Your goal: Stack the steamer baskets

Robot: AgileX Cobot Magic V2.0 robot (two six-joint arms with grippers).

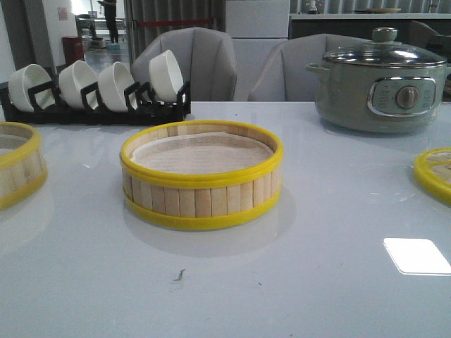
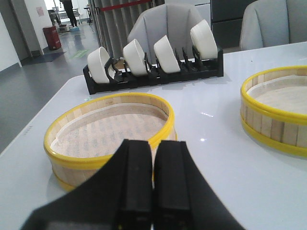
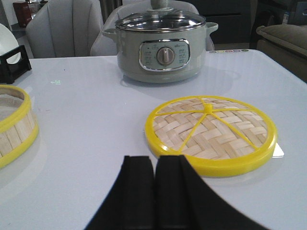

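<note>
One steamer basket (image 1: 201,176) with yellow rims and a pale liner stands in the middle of the table. A second steamer basket (image 1: 17,169) sits at the left edge, seen whole in the left wrist view (image 2: 108,136). The woven bamboo lid (image 3: 211,134) with a yellow knob lies flat on the right (image 1: 433,174). My left gripper (image 2: 153,143) is shut and empty, hovering just short of the left basket's near rim. The right gripper (image 3: 154,159) is shut with nothing in it, close beside the lid's near edge. Neither arm shows in the front view.
A black rack (image 1: 99,105) holding several white bowls stands at the back left. A grey-green electric pot (image 1: 380,84) with a glass lid stands at the back right. Grey chairs stand behind the table. A white square patch (image 1: 417,255) lies front right.
</note>
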